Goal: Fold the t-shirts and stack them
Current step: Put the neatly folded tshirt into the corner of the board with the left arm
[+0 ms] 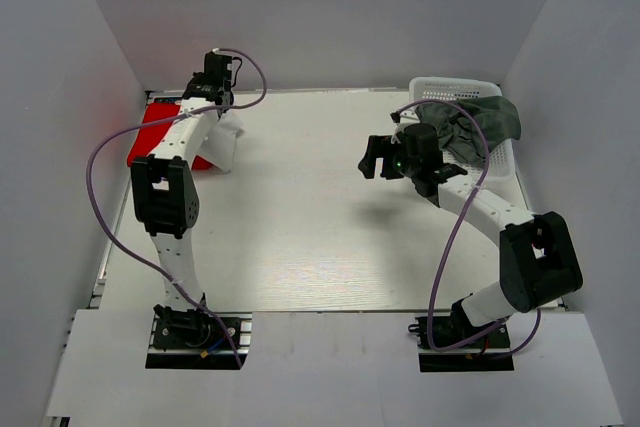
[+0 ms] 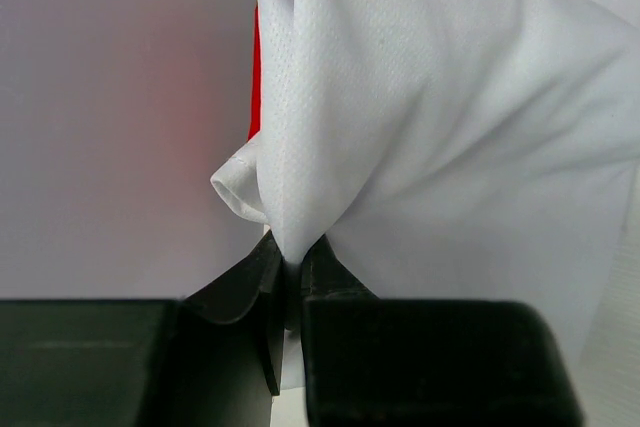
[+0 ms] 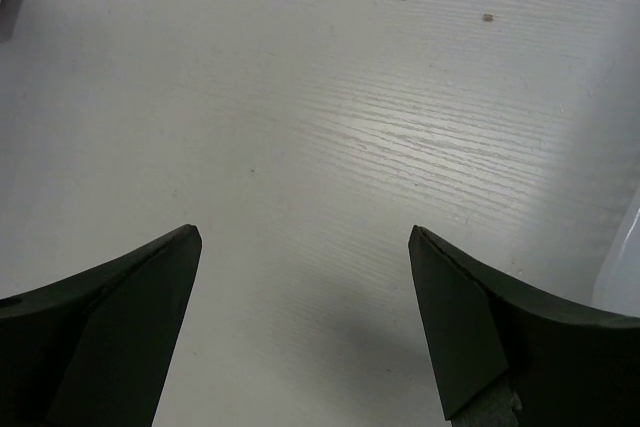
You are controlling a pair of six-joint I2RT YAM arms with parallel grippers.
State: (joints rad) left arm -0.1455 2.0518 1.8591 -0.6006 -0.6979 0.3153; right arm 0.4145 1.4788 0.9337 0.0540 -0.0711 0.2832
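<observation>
Roughly a third done, judging by the layout. The red t-shirt (image 1: 158, 135) lies flat, apparently folded, at the far left of the surface (image 1: 320, 237). The left gripper (image 2: 290, 259) is pinched nearly closed on an edge of the white t-shirt (image 2: 430, 127), which hangs at the red one's right side, already folded and being laid on it. The dark grey-green t-shirt (image 1: 492, 119) sits crumpled in the white basket (image 1: 455, 87) at far right, untouched. The right gripper (image 3: 305, 247) hangs spread wide and empty over bare surface near the basket. The surface is pale white wood-grain; plain white walls (image 1: 330, 17) box it in on three sides.
</observation>
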